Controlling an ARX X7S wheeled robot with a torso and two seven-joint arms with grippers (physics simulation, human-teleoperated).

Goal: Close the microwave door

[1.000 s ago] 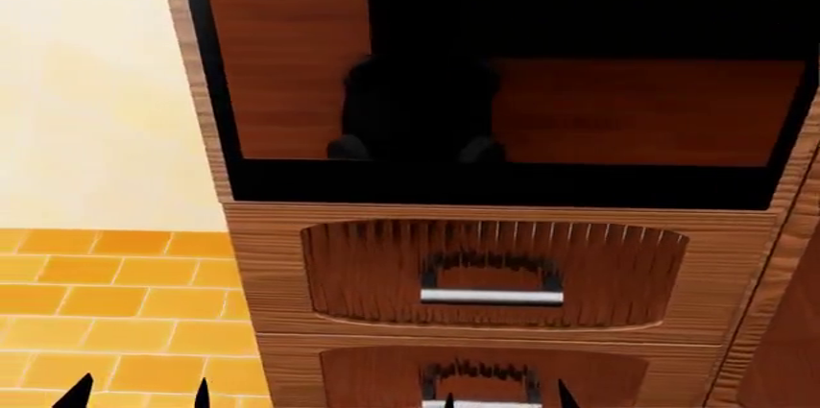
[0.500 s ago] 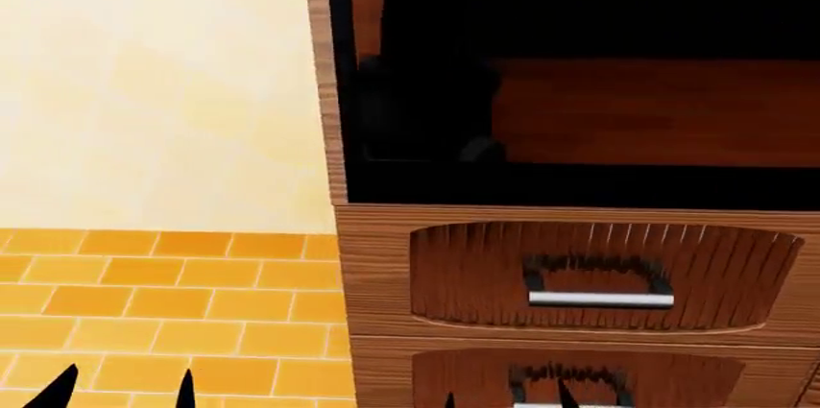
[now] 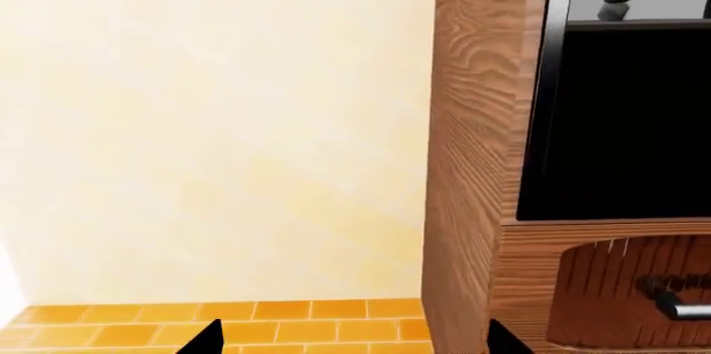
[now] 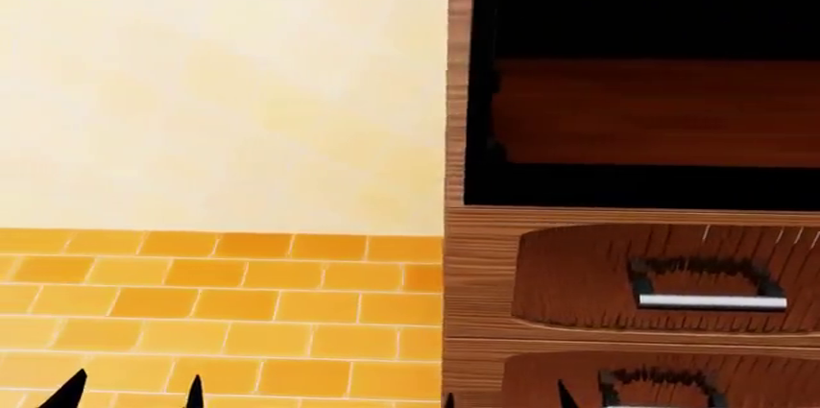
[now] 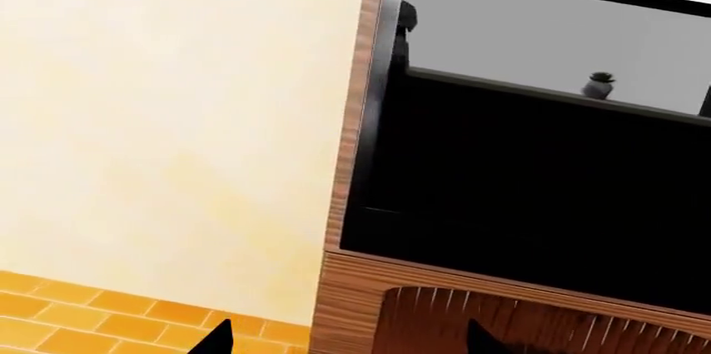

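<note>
Head view catches only black fingertips at its lower edge: the left gripper [image 4: 129,391] shows two points over the orange brick floor [image 4: 218,317], and the right gripper [image 4: 502,396] shows two points in front of the lower drawer front [image 4: 640,379]. Each pair stands well apart, so both grippers are spread wide with nothing between the tips. Neither touches anything visible.

Left wrist view shows its own gripper [image 3: 355,339] the same way, one tip over the floor [image 3: 222,321], the other against the wood-grain cabinet side [image 3: 467,162]. Right wrist view shows that gripper [image 5: 346,339] with one tip over the floor [image 5: 89,312] and one before the ribbed drawer recess [image 5: 534,321].

Outward from the hands, the upper drawer front [image 4: 640,274] carries a silver bar handle [image 4: 711,302] in a ribbed oval recess. Directly above it sits the microwave [image 4: 640,82], set into the wood-grain cabinet at the head view's right. The microwave door [image 4: 654,115] is a glossy black panel with dark glass giving a reddish-brown reflection; it lies well above both grippers. Whether it stands flush with the cabinet cannot be told. In the wrist views the glass [image 5: 534,187] mirrors a grey wall and a small potted plant [image 5: 601,85]. A cream wall [image 4: 218,91] fills the left side, meeting the floor.
</note>
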